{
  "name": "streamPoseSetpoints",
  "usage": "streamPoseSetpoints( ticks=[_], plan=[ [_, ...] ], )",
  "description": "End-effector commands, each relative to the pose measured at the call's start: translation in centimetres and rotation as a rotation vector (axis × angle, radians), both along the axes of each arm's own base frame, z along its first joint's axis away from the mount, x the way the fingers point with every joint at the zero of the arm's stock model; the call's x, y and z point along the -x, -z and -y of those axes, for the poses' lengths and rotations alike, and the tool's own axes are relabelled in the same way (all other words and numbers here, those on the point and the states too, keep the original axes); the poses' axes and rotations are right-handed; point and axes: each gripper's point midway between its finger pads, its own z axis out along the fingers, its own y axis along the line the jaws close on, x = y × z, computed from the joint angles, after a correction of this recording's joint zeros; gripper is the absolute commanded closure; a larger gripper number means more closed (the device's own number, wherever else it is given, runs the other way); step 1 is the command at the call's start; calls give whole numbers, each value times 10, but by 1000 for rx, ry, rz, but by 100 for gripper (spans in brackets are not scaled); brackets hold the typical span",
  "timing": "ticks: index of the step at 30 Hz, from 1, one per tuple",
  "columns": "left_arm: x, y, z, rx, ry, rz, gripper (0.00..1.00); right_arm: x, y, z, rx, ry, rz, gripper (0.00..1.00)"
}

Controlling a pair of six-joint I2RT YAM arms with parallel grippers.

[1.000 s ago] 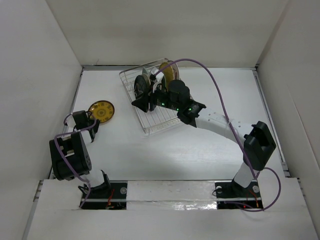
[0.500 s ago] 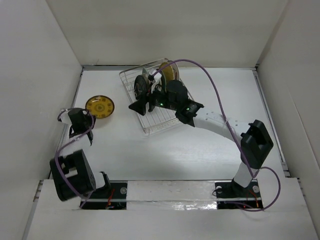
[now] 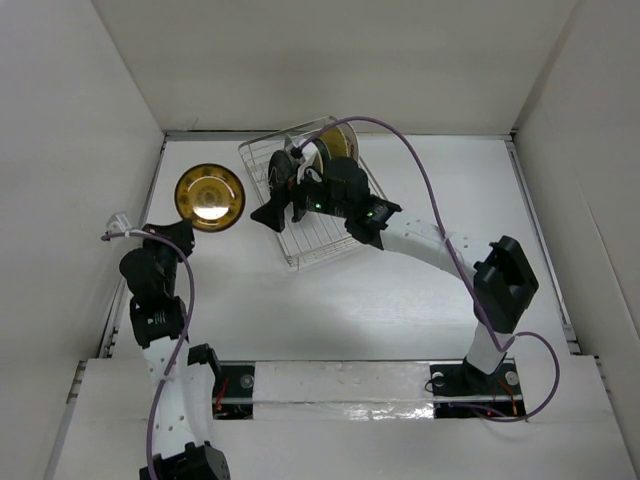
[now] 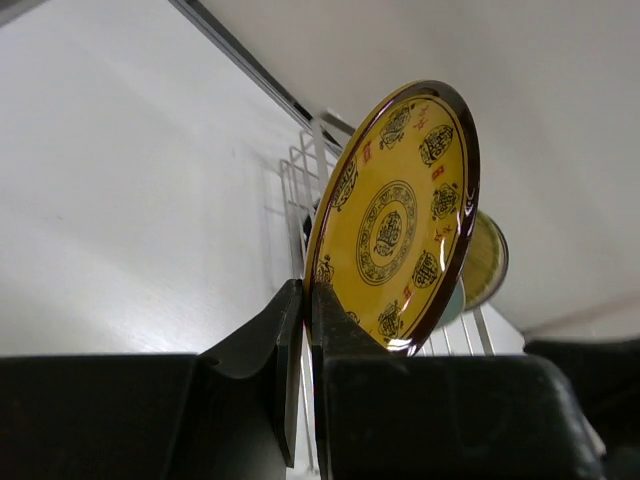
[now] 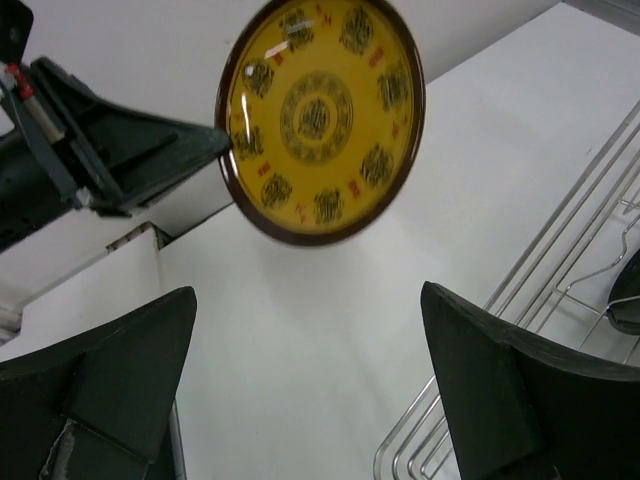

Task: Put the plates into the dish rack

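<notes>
A brown-rimmed yellow patterned plate [image 3: 210,197] hangs above the table at the left, tilted on edge. My left gripper [image 3: 186,230] is shut on its lower rim; in the left wrist view the fingers [image 4: 345,330] pinch the plate [image 4: 395,220]. The silver wire dish rack [image 3: 322,238] stands at the back centre with a dark plate [image 3: 283,172] and a yellowish plate [image 3: 338,146] upright in it. My right gripper [image 3: 271,207] is open and holds nothing, at the rack's left edge. In its wrist view it faces the held plate [image 5: 320,115], its gap [image 5: 310,330] wide.
White walls enclose the table on three sides. Bare white tabletop [image 3: 400,300] lies in front of and right of the rack. A purple cable [image 3: 430,190] arcs over the right arm. Rack wires [image 5: 560,260] run beside my right finger.
The left arm has lifted the yellow plate off the table and tipped it on edge, its gripper closing on the rim. The right gripper has opened wide beside the rack.
</notes>
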Motion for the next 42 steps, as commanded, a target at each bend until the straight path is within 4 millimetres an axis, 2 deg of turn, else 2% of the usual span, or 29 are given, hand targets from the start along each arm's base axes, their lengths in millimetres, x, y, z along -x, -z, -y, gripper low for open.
streamPoseSetpoints(
  ticks=[1,3,5,7,9,11,14,17,18,19,21,24,25,26,27,28,29,30,32,33,34,35,36,37,38,39,40,41,42],
  plan=[
    [13,7,34,-53,175,-5,100,4,-24,-10,-39,-35,15,0],
    [17,5,45,-71,233,9,100,4,-20,-11,-39,-36,6,0],
    [21,2,53,-82,278,12,100,-8,-15,-5,-28,19,-12,1],
    [24,-3,67,-100,348,32,100,-32,-12,11,-23,120,-15,0],
    [27,-8,77,-101,395,53,100,-42,-8,19,-16,140,-24,1],
    [29,-16,85,-120,430,76,100,-45,-1,22,-3,105,-42,1],
    [32,-26,99,-159,497,98,100,-37,7,17,14,39,-56,1],
    [34,-33,108,-188,538,106,100,-29,20,13,47,-45,-73,10],
    [35,-35,111,-193,550,111,100,-30,19,16,37,-61,-76,17],
    [35,-39,115,-201,563,115,100,-17,24,14,30,-131,-95,35],
    [33,-38,116,-217,569,102,100,-9,17,16,-15,-186,-103,52],
    [32,-46,122,-260,585,119,100,2,21,23,-20,-273,-126,81],
    [30,-48,120,-268,564,120,100,1,20,26,-22,-276,-136,100],
    [29,-53,119,-275,551,125,100,1,19,27,-23,-277,-138,100],
    [28,-53,119,-289,545,122,93,2,16,27,-27,-276,-136,100],
    [26,-53,115,-300,523,108,80,-4,11,30,-35,-258,-131,100],
    [24,-59,111,-317,492,113,61,-9,4,34,-44,-237,-125,100],
    [24,-63,112,-329,485,118,53,-13,-5,34,-52,-213,-111,100],
    [23,-72,100,-370,402,111,31,-40,-21,43,-62,-49,-86,100],
    [22,-71,91,-398,341,92,26,-62,-32,51,-50,85,-58,100],
    [25,-74,93,-407,352,101,20,-75,-35,57,-37,163,-45,100],
    [25,-77,78,-421,262,98,11,-89,-36,62,-21,239,-34,100],
    [26,-77,72,-431,225,98,8,-97,-39,63,-9,294,-25,100],
    [27,-76,64,-438,172,93,5,-119,-50,76,11,433,-6,100],
    [32,-71,60,-445,154,97,3,-131,-36,75,52,494,-21,100],
    [34,-70,61,-447,157,103,2,-136,-35,73,75,541,-17,100],
    [36,-70,59,-448,146,107,2,-152,-49,86,91,674,24,100],
    [39,-68,62,-445,154,115,2,-162,-34,83,138,729,28,100],
    [40,-68,65,-445,164,121,2,-167,-28,85,196,772,49,100]
  ],
)
